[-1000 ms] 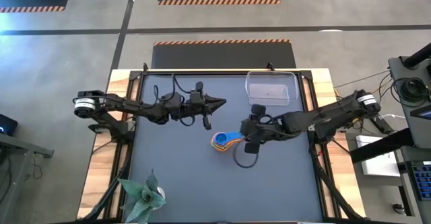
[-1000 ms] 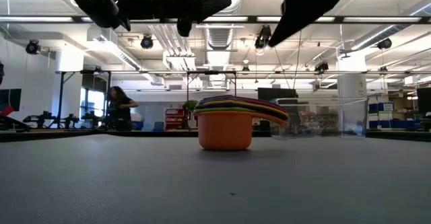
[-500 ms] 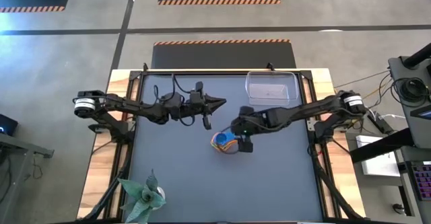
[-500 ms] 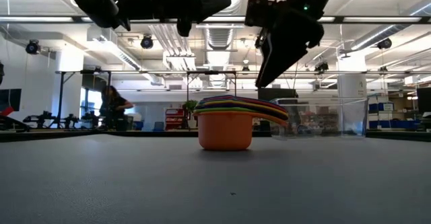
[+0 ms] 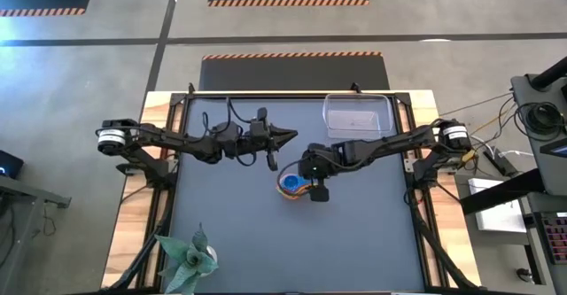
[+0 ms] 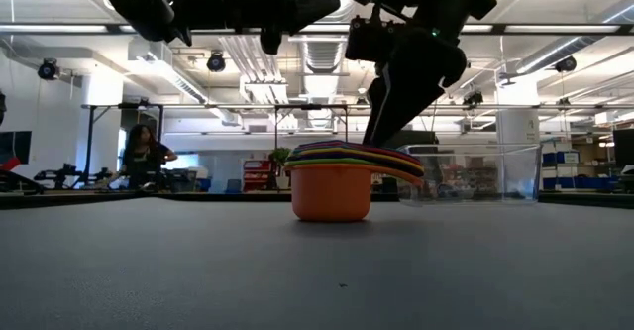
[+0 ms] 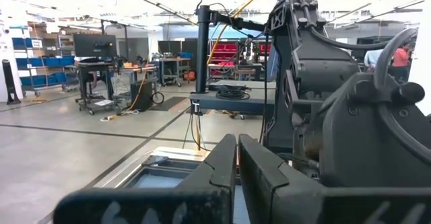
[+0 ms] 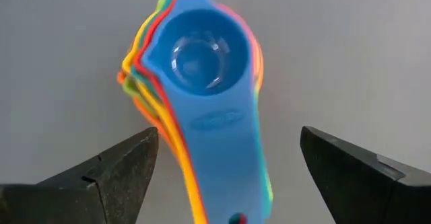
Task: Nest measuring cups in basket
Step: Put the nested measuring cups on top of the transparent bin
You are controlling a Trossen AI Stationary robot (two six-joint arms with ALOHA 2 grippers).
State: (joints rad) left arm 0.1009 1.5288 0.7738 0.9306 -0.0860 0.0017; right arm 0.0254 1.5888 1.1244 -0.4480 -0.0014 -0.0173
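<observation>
Measuring cups [image 5: 291, 186] sit already nested in one stack near the middle of our worktop [image 5: 230, 242], blue cup on top, well apart from the basket [image 5: 357, 118] at the far edge. Our right end effector [image 8: 225, 167] hangs over the handles, jaws wide, gripping nothing. Our left end effector [image 5: 291, 136] waits closed and empty. Pinching only some handles could split the stack when we lift.

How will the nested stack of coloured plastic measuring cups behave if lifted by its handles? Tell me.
The nested stack of coloured plastic measuring cups looks rigid and probably light. Its smooth fanned handles may slip or splay between the open right hand's fingers. Lifted by the handles alone, the loosely nested bowls might sag or separate.
</observation>
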